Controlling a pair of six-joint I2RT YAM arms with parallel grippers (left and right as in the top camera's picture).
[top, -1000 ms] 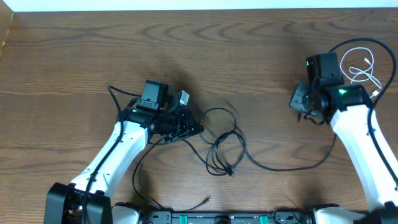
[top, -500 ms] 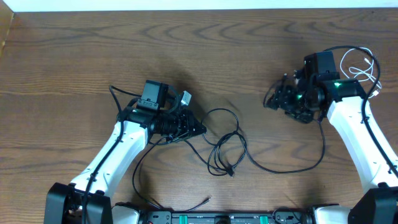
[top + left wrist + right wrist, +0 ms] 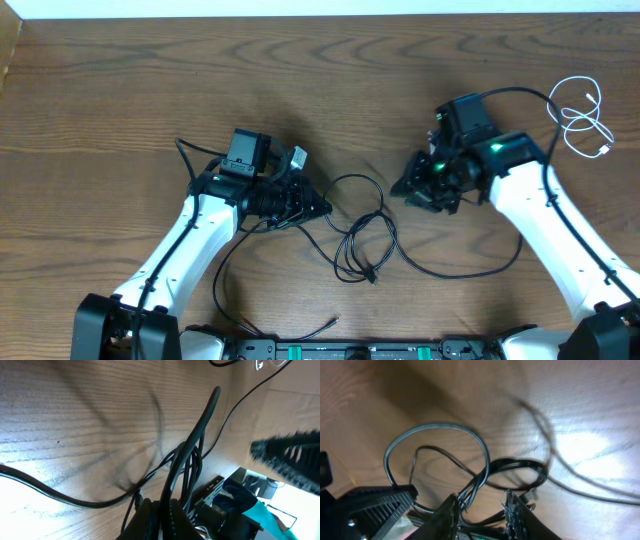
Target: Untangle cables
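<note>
Black cables (image 3: 350, 232) knotted between grippers. Left gripper (image 3: 322, 209) clenched on strand: hold firm. Right gripper (image 3: 402, 189), jaws parted, empty: pinch single loop, draw rightward slowly.

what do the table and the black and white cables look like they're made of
Table: wood or wood-look laminate, matte, clear brown grain.
Black cables: likely rubber or plastic jacket, smooth, faint sheen.
White cable: probably plastic-coated, smooth.

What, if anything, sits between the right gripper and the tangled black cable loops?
Nothing visible. Only bare wooden table separates the right gripper from the black cable loops; the wrist view shows the loops right ahead of its parted fingers.
</note>
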